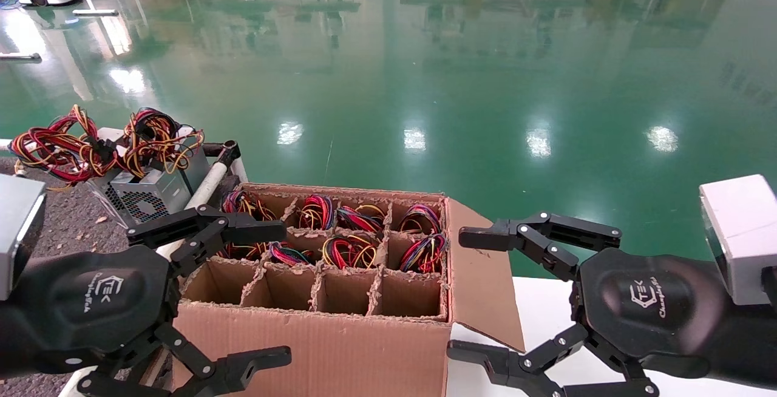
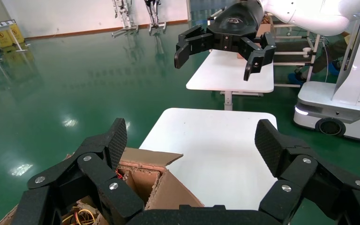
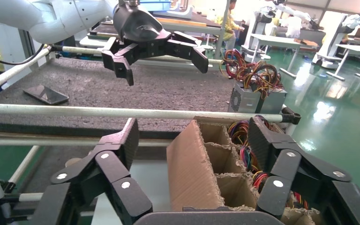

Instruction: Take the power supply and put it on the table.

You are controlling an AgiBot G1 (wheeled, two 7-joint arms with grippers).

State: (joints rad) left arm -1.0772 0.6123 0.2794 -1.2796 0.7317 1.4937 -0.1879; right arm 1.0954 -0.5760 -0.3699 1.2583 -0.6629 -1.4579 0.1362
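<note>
Beyond the left tool (image 1: 240,291), down in the far cells of the cardboard box (image 1: 315,348), sit the power supplies (image 1: 349,250) that remain to be taken; only their coiled red, yellow and black wire bundles show, the metal bodies hidden by the dividers. The near row of cells looks empty. Two more units (image 1: 145,193) already rest on the dark speckled worktop (image 3: 122,89), further out past the left tool's upper finger, just behind the white tube rail (image 3: 131,113).

Both tools hang above the box's near corners, the left tool over the left corner and the right tool (image 1: 473,300) over the open flap, each with its fingers spread wide and holding nothing.

From where I stand, the step in hand looks like the reach into the box. It would go best if the left tool, which is on the worktop's side, comes down straight over one occupied cell with its fingers lined up along the cell walls, so the pads meet the metal sides rather than the loose wires. Gripping the bundle alone risks the unit swinging or slipping. The torn divider edges could snag a finger, so a slow vertical descent suits.
</note>
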